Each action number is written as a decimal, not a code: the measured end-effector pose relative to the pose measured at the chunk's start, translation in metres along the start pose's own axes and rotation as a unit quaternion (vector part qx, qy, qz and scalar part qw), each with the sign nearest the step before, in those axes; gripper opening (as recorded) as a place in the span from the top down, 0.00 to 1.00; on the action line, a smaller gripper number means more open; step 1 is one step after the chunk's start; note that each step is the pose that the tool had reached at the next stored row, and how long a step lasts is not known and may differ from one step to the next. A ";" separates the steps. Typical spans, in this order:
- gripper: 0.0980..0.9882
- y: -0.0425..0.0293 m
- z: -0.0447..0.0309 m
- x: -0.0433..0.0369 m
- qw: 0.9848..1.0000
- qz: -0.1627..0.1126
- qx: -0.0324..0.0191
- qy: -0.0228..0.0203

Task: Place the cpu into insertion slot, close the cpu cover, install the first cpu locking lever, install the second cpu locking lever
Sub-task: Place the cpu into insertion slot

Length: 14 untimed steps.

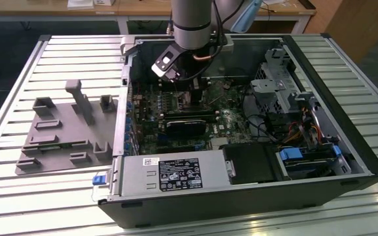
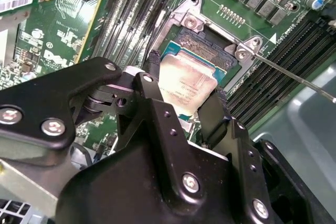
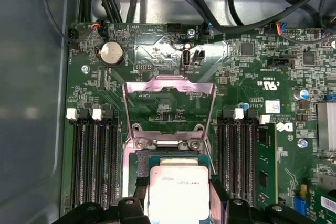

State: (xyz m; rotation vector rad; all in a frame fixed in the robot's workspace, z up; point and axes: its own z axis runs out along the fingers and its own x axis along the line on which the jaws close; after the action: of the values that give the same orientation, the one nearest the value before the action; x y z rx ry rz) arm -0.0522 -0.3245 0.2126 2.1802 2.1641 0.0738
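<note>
In both wrist views my gripper [image 2: 185, 94] [image 3: 178, 205] is shut on the cpu [image 2: 184, 85] [image 3: 178, 190], a flat square chip with a silver-grey top. Black fingers [image 2: 153, 69] press on two opposite edges of it. The chip hangs just over the insertion slot [image 2: 205, 45] [image 3: 173, 160], partly covering its dark centre. The cpu cover [image 3: 169, 83] stands swung open beyond the slot. A thin metal locking lever [image 2: 294, 77] sticks out beside the socket. In the exterior view the gripper [image 1: 183, 93] reaches down into the open computer case over the green motherboard [image 1: 169, 118].
Long black memory slots [image 3: 92, 161] [image 3: 239, 156] flank the socket on both sides. Black cables [image 3: 226, 3] run past the board's edge. In the case are a power supply [image 1: 169, 174] and drive cage [image 1: 284, 83]. A grey fixture plate [image 1: 64, 132] lies at the exterior view's left.
</note>
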 end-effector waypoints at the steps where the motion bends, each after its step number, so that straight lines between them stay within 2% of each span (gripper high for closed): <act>1: 0.51 -0.0001 0.0007 0.0006 1.000 0.000 0.000 0.000; 8: 0.51 -0.0007 0.0040 0.0027 1.000 0.000 0.000 0.000; 14: 0.51 -0.0021 0.0103 0.0029 1.000 0.000 0.000 0.000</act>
State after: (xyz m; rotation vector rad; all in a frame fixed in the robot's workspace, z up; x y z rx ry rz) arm -0.0534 -0.3218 0.2021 2.1802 2.1642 0.0739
